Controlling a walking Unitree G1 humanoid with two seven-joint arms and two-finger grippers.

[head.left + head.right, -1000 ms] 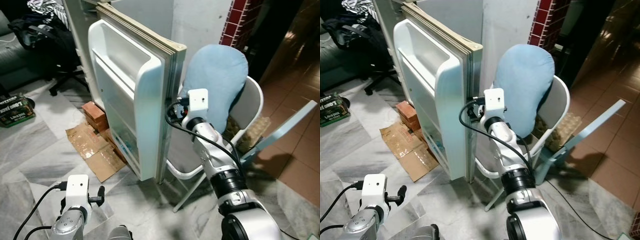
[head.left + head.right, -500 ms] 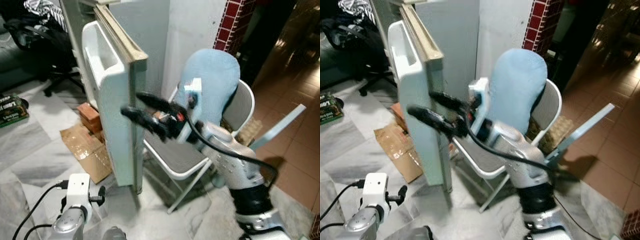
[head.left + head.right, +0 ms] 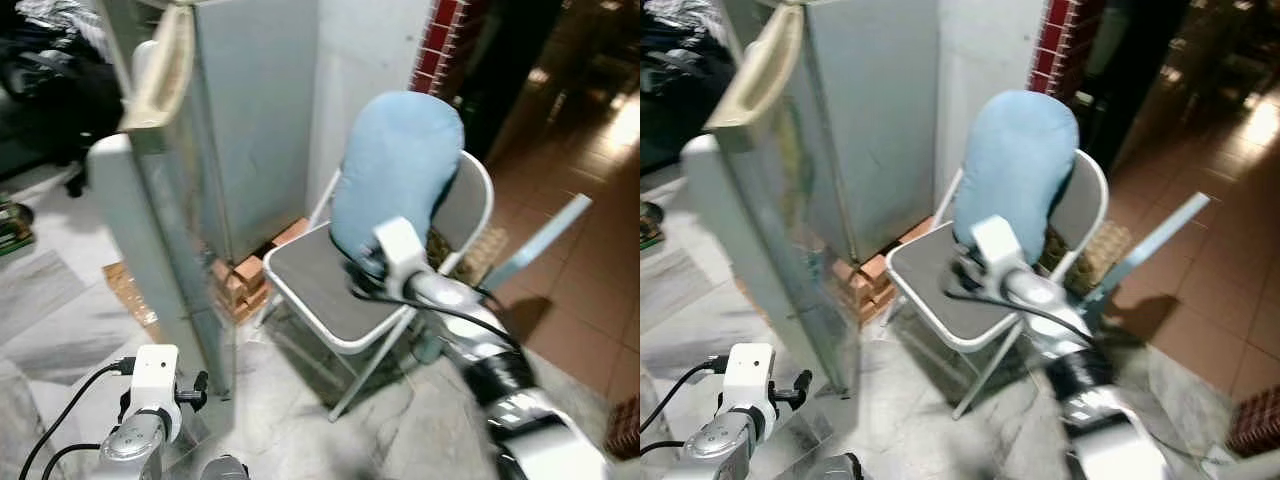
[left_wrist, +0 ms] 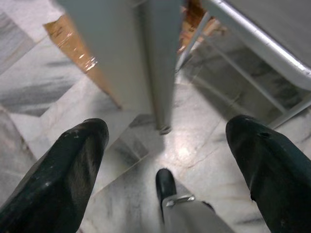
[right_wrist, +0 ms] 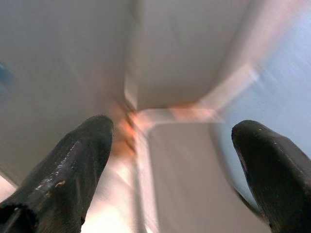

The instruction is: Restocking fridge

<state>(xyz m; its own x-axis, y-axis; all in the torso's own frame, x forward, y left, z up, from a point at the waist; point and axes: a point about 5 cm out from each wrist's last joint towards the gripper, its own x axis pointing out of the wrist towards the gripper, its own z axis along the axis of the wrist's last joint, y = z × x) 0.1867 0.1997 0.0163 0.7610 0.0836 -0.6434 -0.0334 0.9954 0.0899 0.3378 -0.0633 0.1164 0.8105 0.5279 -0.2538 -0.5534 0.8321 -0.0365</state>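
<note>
Both grippers' jaws gape wide and hold nothing.

Left eye view: the grey fridge (image 3: 255, 120) fills the upper left, its white door (image 3: 150, 250) edge-on. A folding chair (image 3: 330, 290) with a blue cushion (image 3: 398, 170) stands centre; the blurred right arm (image 3: 450, 310) reaches over its flat grey seat.

Left wrist view: the left gripper (image 4: 165, 160) hangs above glossy marble floor (image 4: 194, 145), near cardboard (image 4: 77, 48).

Right wrist view: the right gripper (image 5: 170, 165) faces blurred pale surfaces.

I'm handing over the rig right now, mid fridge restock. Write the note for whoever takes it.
Left gripper: open, empty, low over the marble floor by the bottom corner of the fridge door.
Right gripper: open, empty, over the folding chair beside the fridge.
Done: door swung partway shut.
Left: no stock in hand or visible; finish closing the door. Views are blurred, so recheck.
</note>
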